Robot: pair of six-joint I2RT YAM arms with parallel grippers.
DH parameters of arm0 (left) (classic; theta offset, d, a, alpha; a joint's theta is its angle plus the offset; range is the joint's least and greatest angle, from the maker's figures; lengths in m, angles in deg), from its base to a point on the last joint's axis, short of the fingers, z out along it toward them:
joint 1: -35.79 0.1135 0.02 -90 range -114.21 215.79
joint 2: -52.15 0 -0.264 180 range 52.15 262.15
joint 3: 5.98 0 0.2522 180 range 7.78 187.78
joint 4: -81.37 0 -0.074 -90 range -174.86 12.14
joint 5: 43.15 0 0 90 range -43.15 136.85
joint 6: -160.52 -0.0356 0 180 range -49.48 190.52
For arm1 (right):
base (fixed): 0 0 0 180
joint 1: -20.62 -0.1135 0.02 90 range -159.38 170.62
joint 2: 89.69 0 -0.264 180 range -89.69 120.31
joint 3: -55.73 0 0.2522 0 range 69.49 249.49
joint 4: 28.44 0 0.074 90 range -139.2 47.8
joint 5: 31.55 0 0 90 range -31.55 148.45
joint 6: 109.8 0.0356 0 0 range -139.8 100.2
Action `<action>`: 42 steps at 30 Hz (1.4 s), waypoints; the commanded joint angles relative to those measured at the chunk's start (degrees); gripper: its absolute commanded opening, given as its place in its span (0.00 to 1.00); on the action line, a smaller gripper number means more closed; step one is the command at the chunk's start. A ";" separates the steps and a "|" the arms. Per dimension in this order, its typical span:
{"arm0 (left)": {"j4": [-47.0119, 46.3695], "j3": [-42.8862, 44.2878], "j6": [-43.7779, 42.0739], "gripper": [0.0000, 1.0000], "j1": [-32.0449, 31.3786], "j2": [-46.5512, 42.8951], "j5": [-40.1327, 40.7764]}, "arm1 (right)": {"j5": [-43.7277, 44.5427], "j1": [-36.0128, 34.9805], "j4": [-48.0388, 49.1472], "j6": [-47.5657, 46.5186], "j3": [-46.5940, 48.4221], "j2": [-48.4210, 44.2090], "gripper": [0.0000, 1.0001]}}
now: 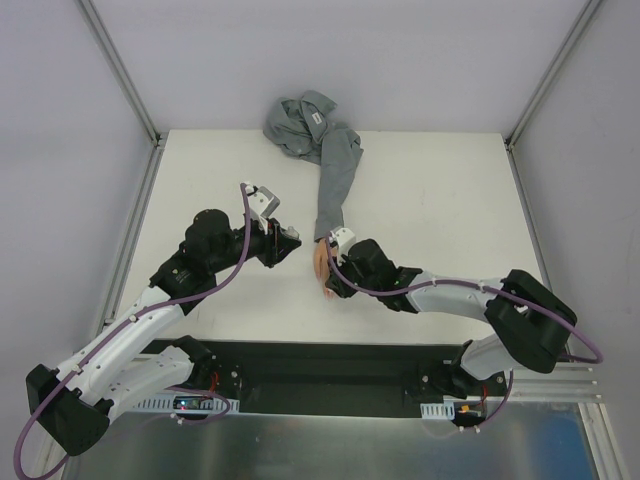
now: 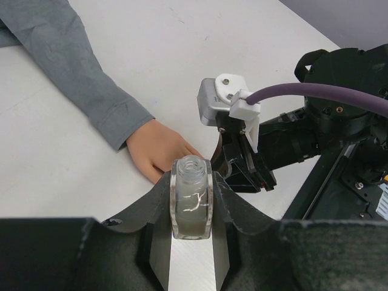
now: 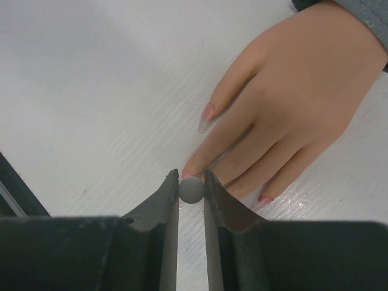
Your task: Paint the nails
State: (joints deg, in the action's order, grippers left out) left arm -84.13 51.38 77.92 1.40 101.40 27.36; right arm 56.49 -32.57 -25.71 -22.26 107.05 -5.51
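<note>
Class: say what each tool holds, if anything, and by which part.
Left tool grips the clear bottle by its sides, open neck up. Right tool pinches a small grey round piece, seemingly the brush cap, between its fingertips.

The mannequin hand point(image 3: 291, 103) is peach; its nails point(image 3: 208, 111) are glossy pink. The sleeve point(image 1: 335, 185) is plain grey, the surface point(image 1: 440, 200) white. The bottle point(image 2: 191, 200) is clear with pale contents, the cable point(image 2: 303, 91) purple, the small ball point(image 3: 191, 189) grey.

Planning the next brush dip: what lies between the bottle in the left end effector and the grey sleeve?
The peach mannequin hand, seen in the left wrist view; it lies just beyond the bottle, running into the sleeve cuff.
</note>
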 commanded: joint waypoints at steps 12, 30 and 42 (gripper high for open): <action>-3.11 2.20 -0.46 0.00 0.73 -0.56 -1.43 | 6.95 -5.43 -7.07 2.20 1.10 -14.63 0.01; -12.59 1.05 2.00 0.00 1.17 1.19 -29.37 | 21.13 -5.17 -39.43 4.56 20.10 -41.90 0.00; -2.75 3.97 -5.80 0.00 -4.11 2.16 -33.33 | 7.42 -5.26 -40.32 6.50 31.16 -38.66 0.00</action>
State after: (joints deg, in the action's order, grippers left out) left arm -87.89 55.88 78.27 -2.51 105.14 -1.99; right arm 69.45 -37.86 -66.47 -16.54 134.04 -45.31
